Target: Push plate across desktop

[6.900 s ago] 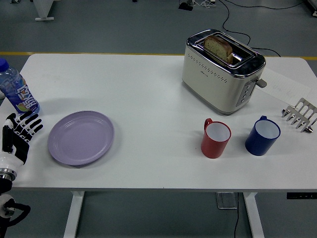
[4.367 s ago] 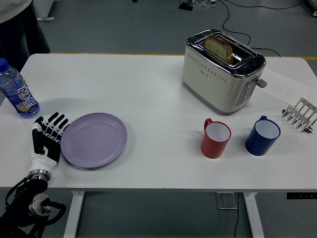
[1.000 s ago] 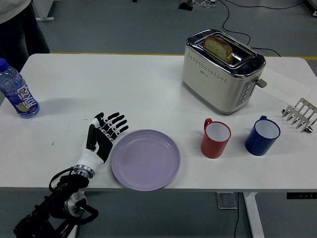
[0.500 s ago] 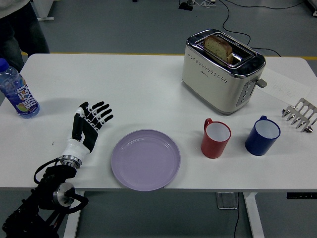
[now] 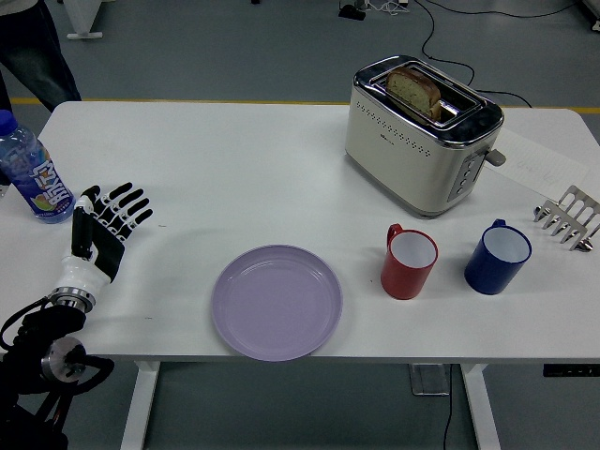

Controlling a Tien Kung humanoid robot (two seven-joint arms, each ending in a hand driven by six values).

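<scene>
Near the front edge of the white desk (image 5: 281, 169) sits the round lilac plate (image 5: 277, 302), left robot hand (image 5: 101, 230) well apart with fingers spread, so any further shove needs flat, low rim contact.

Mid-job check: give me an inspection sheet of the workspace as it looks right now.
Surface: white table, no spills seen.
Job's things: purple plate near the front edge, left of the red mug, no hand on it now.
Clutter: blue mug; toaster holding bread; water bottle; metal toast rack; paper.
Hands: left hand open, well left of the plate; right not in view.
Cables: black ones on the floor behind the table.
Surroundings: person's legs, top left.
</scene>
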